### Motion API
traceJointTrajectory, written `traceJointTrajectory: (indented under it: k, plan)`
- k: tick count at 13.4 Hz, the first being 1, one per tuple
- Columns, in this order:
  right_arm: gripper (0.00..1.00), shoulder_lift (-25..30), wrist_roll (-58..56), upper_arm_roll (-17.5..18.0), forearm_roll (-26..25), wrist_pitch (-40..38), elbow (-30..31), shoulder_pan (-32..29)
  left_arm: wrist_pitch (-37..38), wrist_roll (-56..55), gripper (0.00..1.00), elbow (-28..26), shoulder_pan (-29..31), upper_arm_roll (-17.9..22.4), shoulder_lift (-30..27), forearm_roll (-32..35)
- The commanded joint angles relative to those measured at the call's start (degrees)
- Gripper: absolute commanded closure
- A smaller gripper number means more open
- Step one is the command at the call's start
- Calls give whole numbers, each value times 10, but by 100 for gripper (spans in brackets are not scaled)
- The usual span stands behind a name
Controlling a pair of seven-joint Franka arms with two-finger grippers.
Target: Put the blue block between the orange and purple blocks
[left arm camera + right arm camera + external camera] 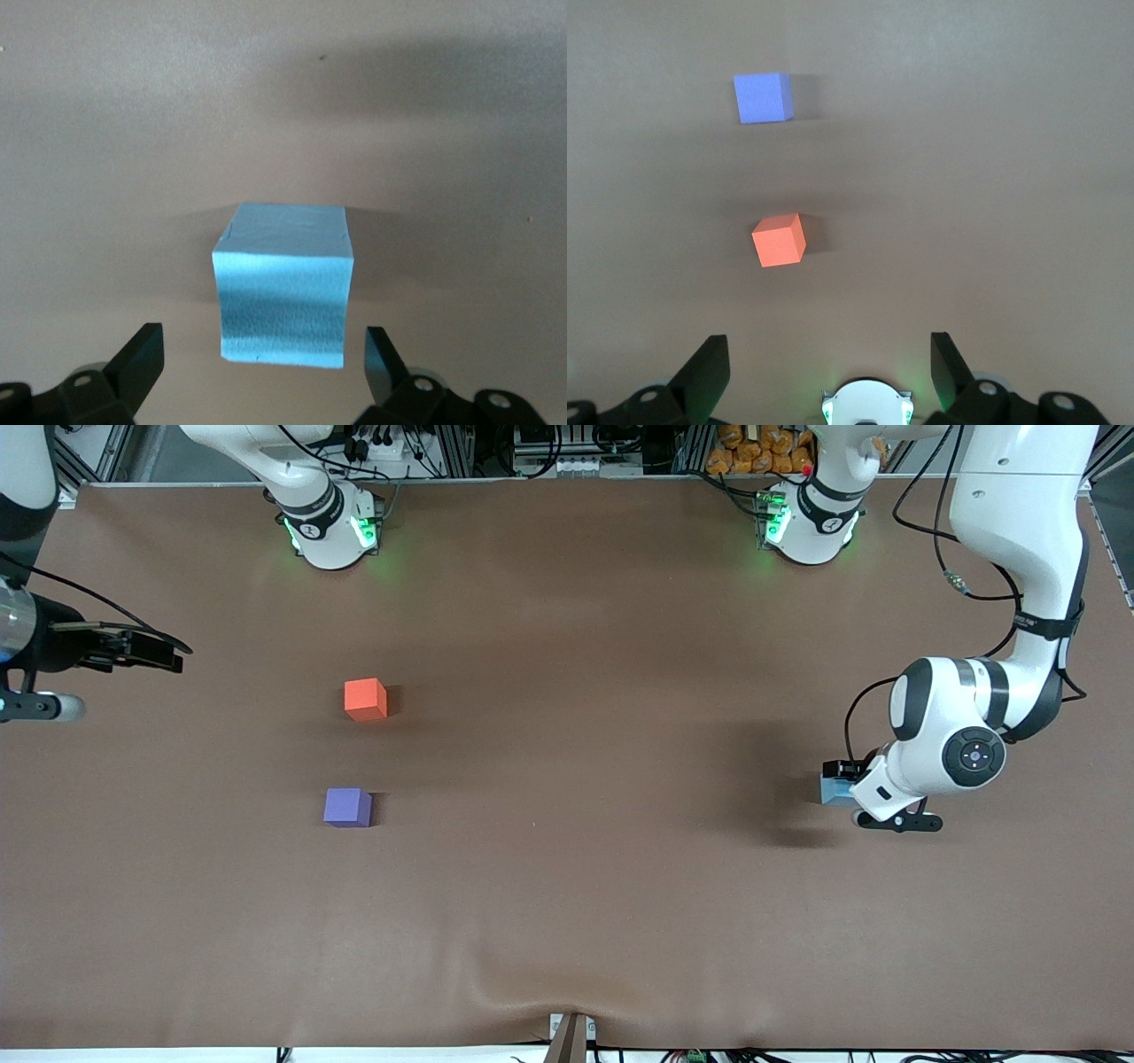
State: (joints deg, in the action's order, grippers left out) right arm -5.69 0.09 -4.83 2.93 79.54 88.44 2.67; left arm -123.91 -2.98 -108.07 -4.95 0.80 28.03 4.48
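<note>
Purple block (346, 807) sits nearest the front camera of the two at the right arm's end of the table, flat on the brown table (567, 921). Orange block (365, 699) is farther from the camera, well apart from purple, bare tabletop between them. No containers anywhere. Table cover is plain brown, with a wrinkle at the near edge; cables, racks and both arm bases with green lights run along the top edge of the front view.

Blue block (834, 789) rests on the table at the left arm's end, well apart from the other two. Left gripper (264, 354) is low over it, jaws apart; in the left wrist view the block (283, 297) sits centred between the fingers (142, 359), a gap on each side, not clamped.

Right gripper (133, 651) waits over the table edge at the right arm's end, jaws apart, holding nothing; the right wrist view shows orange (779, 240) and purple (762, 97) on the table ahead of its fingers (709, 367).
</note>
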Motion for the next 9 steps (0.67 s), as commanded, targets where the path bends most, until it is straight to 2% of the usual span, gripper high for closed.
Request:
traceJointTrajectory:
  k: [1,5,6,7,8,9]
  plan:
    - [0,5,1,2,-5,-4,18,1,-28,7,0,6,5,-3,20,2]
    - [0,5,1,3,-5,-1,31,1,-60,7,0,5,5,-4,41,1]
    - [0,5,1,3,-5,-1,32,1,-61,8,29,5,6,-4,45,1]
    - [0,4,1,3,-4,0,32,1,-61,8,71,6,5,-4,45,1]
    - [0,4,2,3,-4,1,31,2,-61,7,95,6,4,-4,45,1]
    - [0,4,1,3,-4,1,31,3,-61,5,100,7,4,-4,44,1]
